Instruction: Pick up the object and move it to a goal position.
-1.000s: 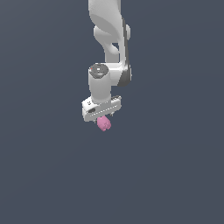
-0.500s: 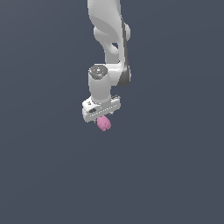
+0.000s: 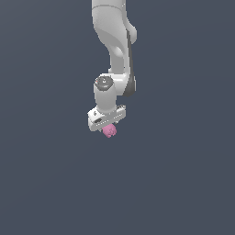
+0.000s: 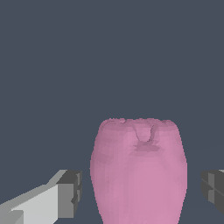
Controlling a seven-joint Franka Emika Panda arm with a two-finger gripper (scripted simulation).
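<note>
The object (image 3: 109, 131) is a small pink lumpy blob that lies just under the white arm's hand in the exterior view. In the wrist view the object (image 4: 138, 170) stands large between the two dark finger pads (image 4: 72, 192). A thin gap shows on each side between the pads and the pink surface. My gripper (image 3: 108, 127) is open around the object, with one finger on each side of it. It also shows in the wrist view (image 4: 141, 191). The object's lower part is cut off by the edge of the wrist view.
A plain dark grey surface (image 3: 183, 183) fills everything around the arm in both views. No other objects, containers or edges show.
The hand has come down a little over the pink object. The object has stayed where it was.
</note>
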